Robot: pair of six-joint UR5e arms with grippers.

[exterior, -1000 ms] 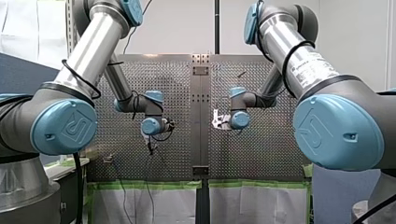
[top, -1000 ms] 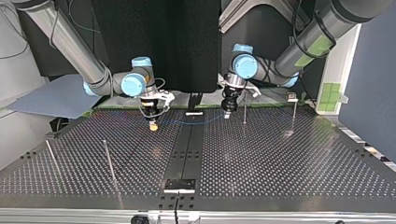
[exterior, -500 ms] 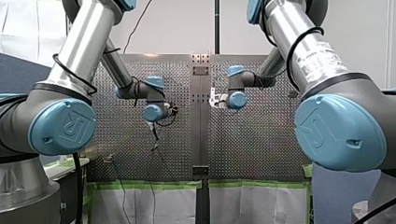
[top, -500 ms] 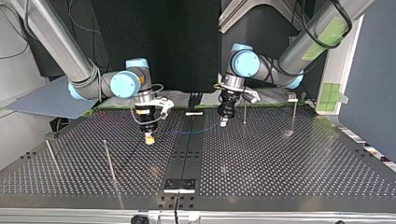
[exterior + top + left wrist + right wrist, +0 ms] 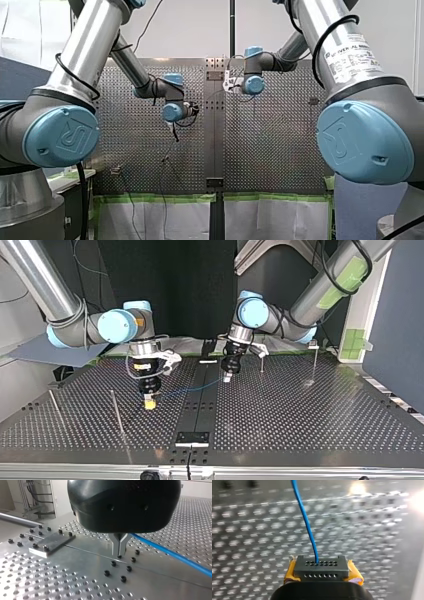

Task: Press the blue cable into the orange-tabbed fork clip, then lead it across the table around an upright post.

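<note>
Blue cable [image 5: 192, 389] hangs across the centre strip [image 5: 197, 412] of one perforated table [image 5: 300, 415]. Two grippers clench it: my left gripper [image 5: 227, 377] beside the strip, my right gripper [image 5: 149, 404] farther out opposite. Four upright posts [image 5: 116, 410] flank the strip, two a side.

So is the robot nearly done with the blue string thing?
Not nearly. Done: nothing I can see; the blue cable rounds no post, and I can't spot the clip. In hand: my right gripper and my left gripper hold the cable stretched between them over the table. Left: pressing it into the clip, then leading it around a post.
</note>
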